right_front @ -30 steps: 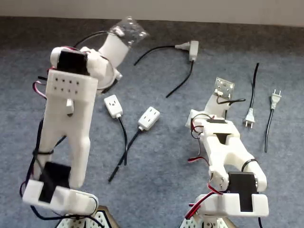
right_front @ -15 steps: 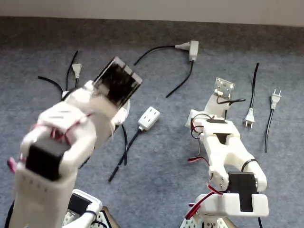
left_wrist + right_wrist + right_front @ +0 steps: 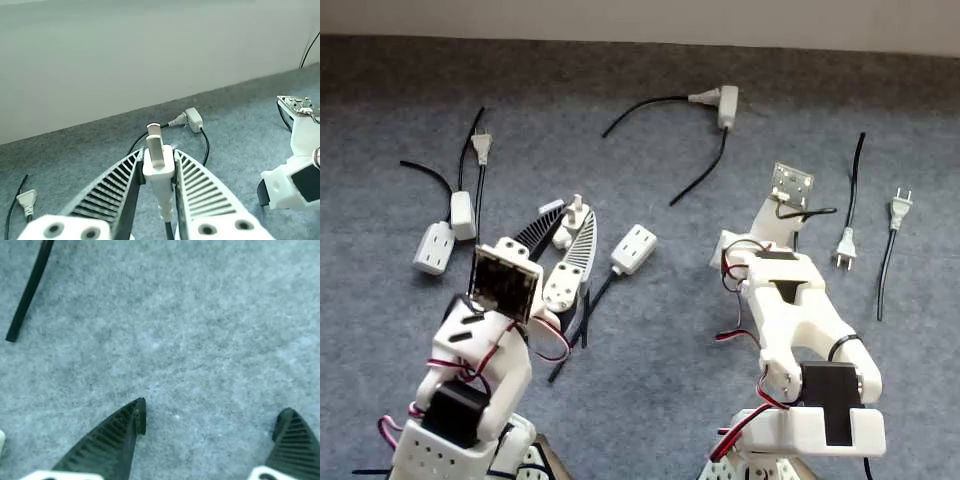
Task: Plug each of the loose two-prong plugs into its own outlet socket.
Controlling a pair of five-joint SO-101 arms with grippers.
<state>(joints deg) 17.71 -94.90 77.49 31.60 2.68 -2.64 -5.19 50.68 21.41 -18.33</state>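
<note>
Up close on the grey-covered bench [image 3: 670, 330], the left hand [image 3: 570, 212] [image 3: 157, 155] is clamped on a white two-prong plug [image 3: 566, 228] [image 3: 158, 165], held upright between the ribbed fingers with its black cord hanging down. Just beside it on the right, an outlet socket [image 3: 633, 247] lies flat, its cord trailing back toward the arms. The right hand [image 3: 215, 415] hangs over bare covering with its fingers spread wide and nothing between them; a black cord end [image 3: 27, 295] lies off to one side.

To the left, a second socket [image 3: 433, 247] rests with a small white corded block [image 3: 463, 213] touching it, and a loose two-prong plug [image 3: 480, 146] [image 3: 27, 197] lies a little farther back. Well to the right are two more loose plugs [image 3: 844, 250] [image 3: 900, 206], side by side but apart. Farthest off lies a third socket [image 3: 727, 103] [image 3: 194, 118] with a white plug [image 3: 700, 97] at its side.
</note>
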